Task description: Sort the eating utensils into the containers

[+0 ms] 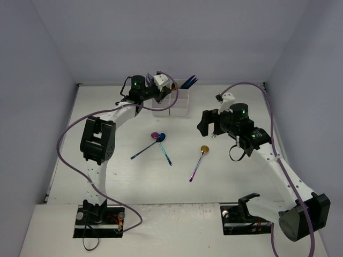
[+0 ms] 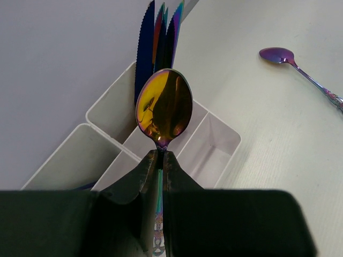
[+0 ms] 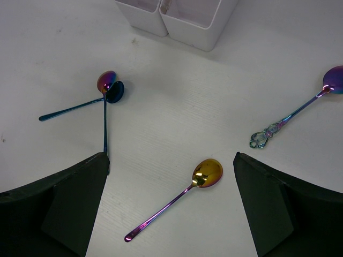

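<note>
Left gripper (image 2: 161,155), clamped on the iridescent spoon (image 2: 164,107) over the white compartments (image 2: 228,142), could've snagged its bowl on a divider (image 2: 199,122); right gripper (image 3: 169,160) gaped empty.

Left wrist view: iridescent gold-purple metal spoon (image 2: 164,107), handle mostly hidden between the black left end effector (image 2: 159,156) fingers. Behind it, dark serrated knives (image 2: 143,64), tips cut by top edge. Right wrist view: white plastic compartment block (image 3: 182,19) cut by top edge; ornate-handled purple spoon (image 3: 292,115), bowl clipped at right edge.
</note>
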Action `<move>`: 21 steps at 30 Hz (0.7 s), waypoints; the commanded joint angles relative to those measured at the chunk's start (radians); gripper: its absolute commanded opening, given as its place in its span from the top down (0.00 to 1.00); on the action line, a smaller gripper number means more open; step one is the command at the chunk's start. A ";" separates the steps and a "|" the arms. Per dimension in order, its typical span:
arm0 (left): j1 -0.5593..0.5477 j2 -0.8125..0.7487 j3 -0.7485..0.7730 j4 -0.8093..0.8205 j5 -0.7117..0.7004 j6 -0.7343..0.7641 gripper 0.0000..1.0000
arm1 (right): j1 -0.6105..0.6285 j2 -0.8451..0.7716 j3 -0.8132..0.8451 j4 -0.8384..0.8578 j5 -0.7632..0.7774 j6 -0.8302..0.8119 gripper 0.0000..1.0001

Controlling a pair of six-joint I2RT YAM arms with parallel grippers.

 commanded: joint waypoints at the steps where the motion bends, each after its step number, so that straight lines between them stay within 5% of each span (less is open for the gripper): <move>1: 0.018 0.005 0.079 0.197 0.110 -0.026 1.00 | 0.001 0.012 0.030 0.048 -0.006 -0.013 0.00; 21: 0.055 0.045 -0.016 0.202 0.123 -0.003 0.96 | -0.003 0.025 0.011 0.048 0.004 -0.017 0.00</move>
